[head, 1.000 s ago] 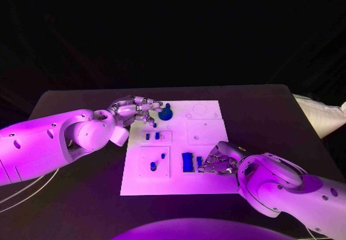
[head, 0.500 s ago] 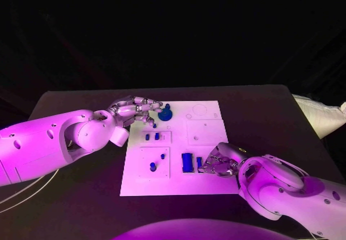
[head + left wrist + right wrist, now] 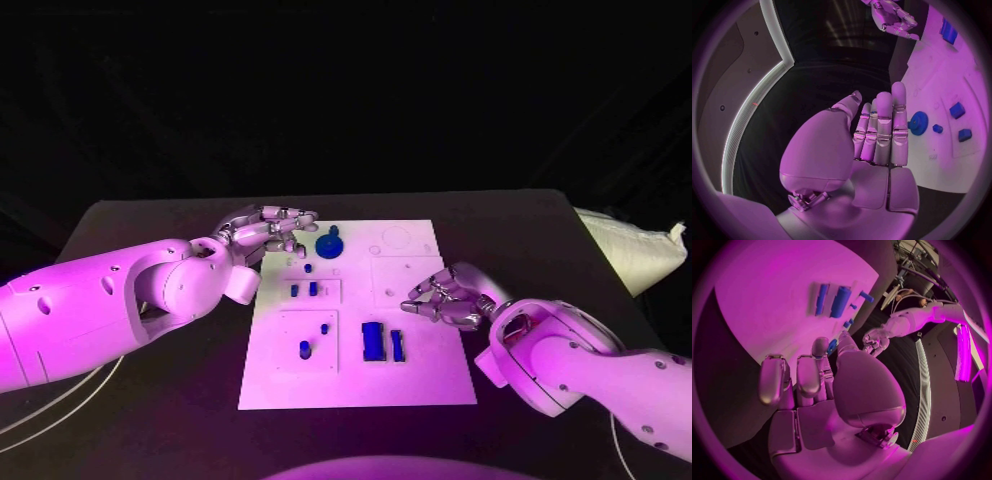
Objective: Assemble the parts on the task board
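Note:
The white task board (image 3: pixel 418 365) lies in the middle of the table. A round blue part (image 3: pixel 330 245) stands near its far left corner. Three small blue parts (image 3: pixel 303 290) sit below it, and two more (image 3: pixel 306 349) lie nearer me. Two long blue bars (image 3: pixel 374 341) lie side by side near the front. My left hand (image 3: pixel 267 232) hovers beside the round part (image 3: pixel 918 123), fingers straight and holding nothing. My right hand (image 3: pixel 447 297) is over the board's right edge, away from the bars (image 3: pixel 841 301), fingers loosely bent and holding nothing.
The black table (image 3: pixel 159 230) surrounds the board. A white bag-like object (image 3: pixel 627 245) lies at the table's right edge. Cables (image 3: pixel 43 400) run along the near left. My left forearm (image 3: pixel 101 310) covers the table left of the board.
The head camera has shifted. My right hand has left the long bars and moved away to the board's right edge. The left hand stays by the round part.

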Motion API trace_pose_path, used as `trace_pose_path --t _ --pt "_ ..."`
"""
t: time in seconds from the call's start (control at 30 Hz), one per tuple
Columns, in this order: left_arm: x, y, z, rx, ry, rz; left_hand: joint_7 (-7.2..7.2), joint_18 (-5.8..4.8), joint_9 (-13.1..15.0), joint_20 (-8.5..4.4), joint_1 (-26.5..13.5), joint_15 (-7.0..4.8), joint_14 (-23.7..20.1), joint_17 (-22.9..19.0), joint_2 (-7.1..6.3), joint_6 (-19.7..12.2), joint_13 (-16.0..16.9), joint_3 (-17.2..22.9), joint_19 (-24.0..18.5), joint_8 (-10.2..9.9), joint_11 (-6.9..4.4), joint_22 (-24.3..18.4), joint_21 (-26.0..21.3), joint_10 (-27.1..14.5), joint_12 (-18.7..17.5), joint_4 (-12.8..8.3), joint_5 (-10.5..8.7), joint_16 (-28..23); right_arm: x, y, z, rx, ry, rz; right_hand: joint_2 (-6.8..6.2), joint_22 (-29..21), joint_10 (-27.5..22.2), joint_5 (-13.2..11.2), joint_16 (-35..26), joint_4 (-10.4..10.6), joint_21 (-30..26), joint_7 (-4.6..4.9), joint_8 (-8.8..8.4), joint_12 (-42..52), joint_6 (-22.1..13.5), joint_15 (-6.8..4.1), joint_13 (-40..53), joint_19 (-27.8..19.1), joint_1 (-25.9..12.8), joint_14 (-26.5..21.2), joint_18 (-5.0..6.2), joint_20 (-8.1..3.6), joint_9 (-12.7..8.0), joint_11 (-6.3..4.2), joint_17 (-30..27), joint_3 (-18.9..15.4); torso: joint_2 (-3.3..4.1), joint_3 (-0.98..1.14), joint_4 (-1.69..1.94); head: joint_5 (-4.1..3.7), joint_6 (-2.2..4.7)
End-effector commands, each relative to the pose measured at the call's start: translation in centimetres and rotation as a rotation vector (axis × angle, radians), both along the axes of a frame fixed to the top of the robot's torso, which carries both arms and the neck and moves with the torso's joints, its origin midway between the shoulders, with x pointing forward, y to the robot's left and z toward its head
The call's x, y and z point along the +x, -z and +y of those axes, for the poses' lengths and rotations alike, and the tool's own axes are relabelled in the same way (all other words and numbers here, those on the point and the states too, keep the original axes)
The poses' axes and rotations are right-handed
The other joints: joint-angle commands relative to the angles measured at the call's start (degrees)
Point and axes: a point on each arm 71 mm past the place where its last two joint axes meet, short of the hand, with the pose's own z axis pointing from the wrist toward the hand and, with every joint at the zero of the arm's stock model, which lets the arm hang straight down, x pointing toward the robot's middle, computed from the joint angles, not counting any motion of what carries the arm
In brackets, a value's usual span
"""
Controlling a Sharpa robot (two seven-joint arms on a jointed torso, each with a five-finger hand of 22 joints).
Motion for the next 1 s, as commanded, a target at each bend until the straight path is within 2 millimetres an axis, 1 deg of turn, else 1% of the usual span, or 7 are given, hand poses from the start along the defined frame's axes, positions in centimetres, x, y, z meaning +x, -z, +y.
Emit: trace_pose_path --t 0.03,0.4,0.77,0.8,0.87,0.9,1.0 --pt "0.7 -0.2 1.0 -0.049 -0.185 -0.056 -0.26 1.13 0.06 0.05 0.69 0.06 -3.16 -1.95 0.13 0.52 -0.09 -0.18 -2.70 0.51 -0.07 -1.39 -2.40 0.47 0.39 -0.10 0.04 -3.72 2.1 -0.4 -1.0 0.368 0.089 0.012 1.18 -10.14 -3.53 0.44 -13.03 -1.46 -9.48 0.47 -0.53 -5.02 -0.76 0.65 -3.98 -6.80 3.63 -3.78 2.99 0.29 -0.20 0.39 -11.37 0.47 -1.67 -0.70 -0.07 -0.02 1.93" --pt "1.7 1.7 1.1 -0.057 -0.293 -0.068 -0.69 -0.08 -0.77 5.39 1.52 5.81 -13.42 -16.19 -0.27 -1.02 -2.85 1.36 -20.90 -1.62 2.56 -15.01 -20.67 -1.79 -4.40 1.10 0.06 -34.64 9.2 0.2 -3.0 0.722 0.140 0.000 2.84 -39.20 -9.14 -1.78 -51.22 -4.90 -46.52 4.18 -2.42 -26.13 -3.40 8.08 -32.59 -25.72 12.88 -23.23 4.91 7.10 -3.11 6.09 -38.00 4.85 -4.70 -1.26 -0.11 0.12 8.10" --pt "2.6 2.5 0.8 -0.039 -0.352 -0.086 -1.56 1.29 -0.91 8.57 1.89 6.70 -13.09 -21.79 0.25 -0.37 -2.86 1.26 -25.39 -3.91 3.29 -23.58 -24.19 -0.95 -8.71 0.66 0.13 -45.36 12.4 1.2 -3.3 0.835 0.139 -0.022 2.48 -50.88 -9.05 -1.62 -59.28 -10.12 -59.74 4.15 -2.46 -26.48 -4.45 8.84 -49.32 -21.70 9.65 -17.94 5.61 8.89 -7.76 6.68 -52.30 10.79 -5.74 -0.94 -0.12 0.59 9.78" --pt "2.4 2.7 0.6 -0.033 -0.306 -0.056 -4.23 -2.31 -4.66 3.69 -23.21 4.18 -29.21 -23.77 5.50 -17.84 -6.41 -3.79 -37.65 -7.99 0.41 -30.58 -27.85 -19.00 -10.55 -4.42 -1.83 -48.44 12.2 1.6 -3.7 0.725 0.201 -0.013 2.67 -55.81 -28.02 -3.85 -62.79 -13.97 -63.15 1.05 -6.05 -30.16 -21.41 7.09 -53.70 -38.30 -15.96 -38.08 1.85 5.20 -12.88 4.19 -54.81 4.61 -5.38 -1.17 -0.09 0.34 9.39" --pt "2.4 2.7 0.6 -0.030 -0.308 -0.058 -4.45 -2.22 -4.66 3.26 -25.27 3.93 -30.51 -24.04 5.50 -19.26 -6.41 -4.33 -39.10 -7.99 0.22 -31.41 -27.85 -20.64 -10.91 -4.42 -1.83 -48.87 12.2 1.5 -3.7 0.727 0.203 -0.016 2.67 -56.67 -29.76 -4.05 -62.79 -13.97 -63.82 0.71 -6.05 -30.16 -23.24 6.84 -53.70 -39.48 -18.85 -39.72 1.84 4.82 -12.88 4.02 -55.43 4.61 -5.54 -1.07 0.08 0.27 9.42" --pt "2.3 2.7 0.5 -0.027 -0.310 -0.059 -4.69 -2.15 -4.66 2.80 -27.70 3.70 -32.02 -24.25 5.50 -20.95 -6.41 -4.82 -40.31 -7.99 -0.11 -32.11 -27.85 -22.36 -11.15 -4.42 -2.02 -49.20 12.1 1.5 -3.6 0.729 0.205 -0.019 2.67 -57.22 -31.47 -4.30 -62.79 -13.97 -64.22 0.43 -6.05 -30.16 -24.80 2.75 -53.70 -40.96 -21.29 -41.51 1.85 4.47 -12.88 3.78 -55.76 4.61 -5.70 -0.97 0.26 0.19 9.45" --pt "2.0 2.7 0.1 -0.012 -0.322 -0.071 -5.40 -3.11 -4.66 1.54 -34.34 3.02 -36.22 -28.69 5.50 -25.55 -6.41 -6.03 -43.65 -7.99 -0.85 -34.03 -27.85 -27.09 -15.64 -4.42 -6.11 -50.05 11.8 1.1 -3.1 0.741 0.216 -0.035 2.67 -58.73 -36.54 -4.94 -62.79 -13.97 -65.31 -0.41 -6.05 -30.16 -29.45 2.75 -53.70 -45.35 -28.37 -46.86 1.17 3.44 -12.88 3.09 -56.61 4.61 -6.62 -0.38 1.30 -0.27 9.61"
